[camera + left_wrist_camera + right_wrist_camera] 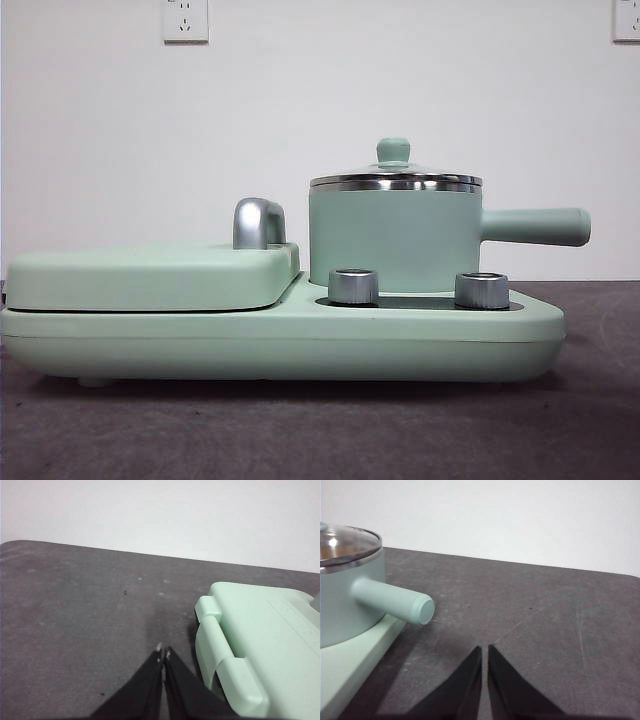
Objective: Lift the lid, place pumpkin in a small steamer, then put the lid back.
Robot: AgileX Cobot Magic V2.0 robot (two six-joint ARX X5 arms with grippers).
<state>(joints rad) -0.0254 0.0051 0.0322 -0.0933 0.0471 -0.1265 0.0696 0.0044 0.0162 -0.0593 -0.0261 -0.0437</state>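
Lid (395, 180) seated on small steamer (394, 238); pumpkin not in view. Both hands clenched, empty: left hand (163, 655), right hand (484, 650) beside steamer handle (392, 601). Grip knob (393, 151) squarely, lift straight.

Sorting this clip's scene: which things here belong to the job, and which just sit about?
Job: lid on steamer; pumpkin not in view.
Sitting about: grill cover, base, two knobs, wall sockets.

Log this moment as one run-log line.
stage: not started | lid: on small steamer | pumpkin: not in view | left gripper: shut, empty, beside grill cover | right gripper: shut, empty, near steamer handle
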